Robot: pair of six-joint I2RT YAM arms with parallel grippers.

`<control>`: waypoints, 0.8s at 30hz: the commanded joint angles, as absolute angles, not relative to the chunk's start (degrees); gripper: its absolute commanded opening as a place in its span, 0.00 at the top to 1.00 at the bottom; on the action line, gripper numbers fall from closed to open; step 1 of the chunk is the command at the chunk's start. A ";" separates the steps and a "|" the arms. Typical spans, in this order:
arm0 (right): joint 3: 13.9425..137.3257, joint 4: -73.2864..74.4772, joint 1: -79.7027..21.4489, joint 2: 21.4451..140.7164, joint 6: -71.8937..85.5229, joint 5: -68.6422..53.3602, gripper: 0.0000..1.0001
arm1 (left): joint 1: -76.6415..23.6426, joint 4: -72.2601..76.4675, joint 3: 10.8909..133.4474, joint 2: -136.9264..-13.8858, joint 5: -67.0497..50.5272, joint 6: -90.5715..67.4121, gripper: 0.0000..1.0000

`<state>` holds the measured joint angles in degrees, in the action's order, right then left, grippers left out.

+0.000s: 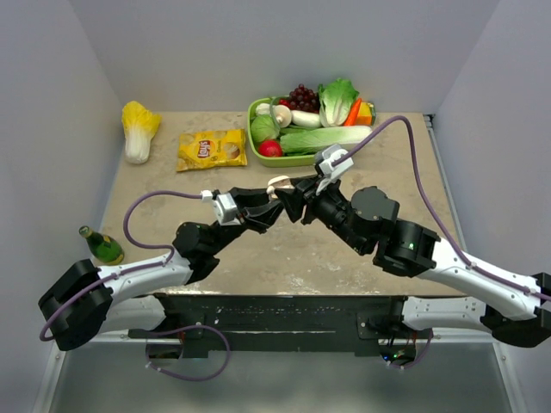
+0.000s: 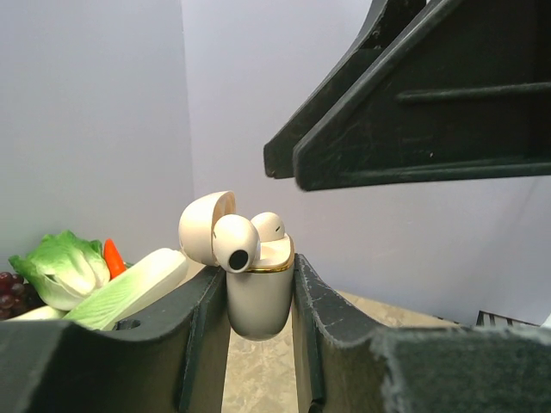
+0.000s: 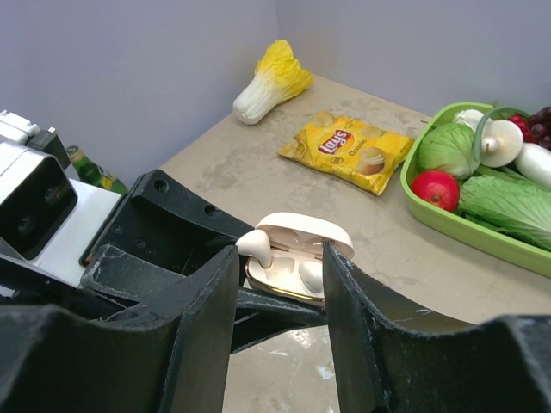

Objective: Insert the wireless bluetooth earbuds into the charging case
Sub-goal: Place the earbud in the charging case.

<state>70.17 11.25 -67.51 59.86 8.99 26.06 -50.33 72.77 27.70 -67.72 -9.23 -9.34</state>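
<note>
**Case gripped above the table, two buds at its open top**

Nearest us, by the table's [image 1: 284, 258] left edge, a green bottle [image 1: 102, 245] sits beside the left arm. Over the middle of the table we see the two arms meet tip to tip. The left gripper [image 2: 258, 297] is clenched on the charging case [image 2: 258, 314], its fingers pressing the case's two sides and holding it upright, off the tabletop. The lid [image 2: 205, 225] stands swung open. We count two earbuds [image 2: 235, 243] at the open top. One sits low in its well. The other stands higher, poking above the rim beside the lid, and we cannot tell whether it is fully seated. The right gripper [image 3: 280, 258] is released, jaws apart with nothing between them. From its own camera the case shows through the gap, just beyond the fingertips. In the left wrist view its fingers hang above and to one side of the case, not touching it. Farther back lie a yellow chip bag [image 1: 212, 149] and a napa cabbage [image 1: 138, 129]. At the far edge a green tray [image 1: 251, 129] holds lettuce, a tomato, grapes and a carrot.
</note>
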 commanded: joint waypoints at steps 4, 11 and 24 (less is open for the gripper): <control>74.61 11.68 -67.76 60.55 9.58 26.63 0.53 | -50.54 78.93 28.48 -66.18 -7.38 -7.56 1.00; 77.78 14.76 -67.76 64.60 9.40 31.81 0.41 | -50.54 75.50 29.09 -65.92 -5.63 -7.21 1.00; 82.70 18.62 -67.85 70.66 10.99 36.30 0.26 | -50.54 73.83 29.53 -66.01 -5.01 -6.59 1.00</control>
